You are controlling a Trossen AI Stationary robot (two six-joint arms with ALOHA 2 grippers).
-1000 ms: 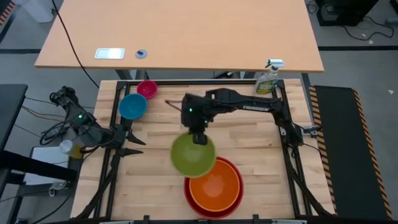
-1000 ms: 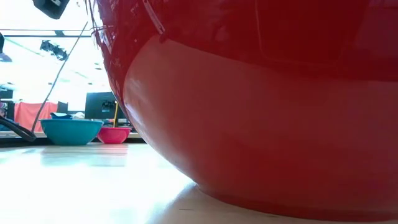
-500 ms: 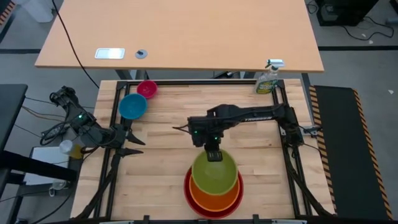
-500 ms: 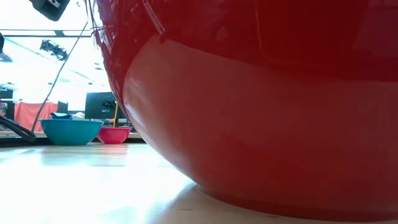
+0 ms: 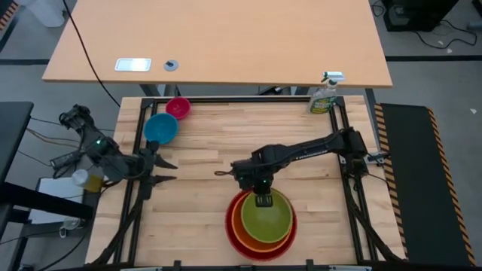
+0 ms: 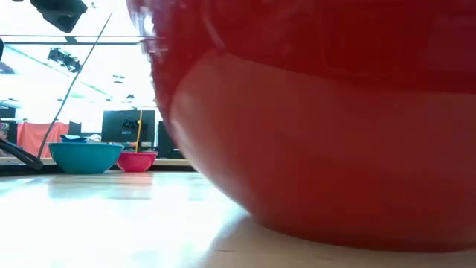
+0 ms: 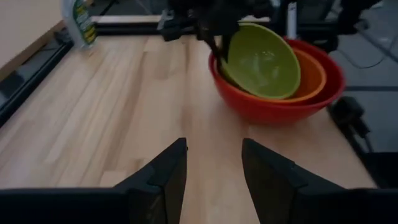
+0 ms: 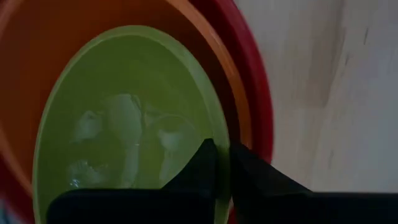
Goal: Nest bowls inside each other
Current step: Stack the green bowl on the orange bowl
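The red bowl stands near the table's near edge with the orange bowl nested in it. The lime green bowl sits tilted inside the orange one, and my right gripper is shut on its far rim. The blue bowl and the small pink bowl stand upright on their bases at the far left; the low view shows them behind the red bowl. At the table's left edge my left gripper waits open, holding nothing. My right gripper pinches the green bowl's rim on the bowl's far side, one finger inside the bowl and one outside. The fingers come steeply from above. The bowl is tilted, held rim highest, its lower part down inside the orange bowl.
A green spray bottle stands at the far right corner. Black frame rails run along the table's sides. Bare wood lies between the bowl stack and the left gripper.
My right gripper has carried the green bowl toward the table's near edge and down, from the air left of the stack into the orange bowl, tipping more steeply downward. The red bowl has shifted a little on the table. The left gripper has moved and turned a little.
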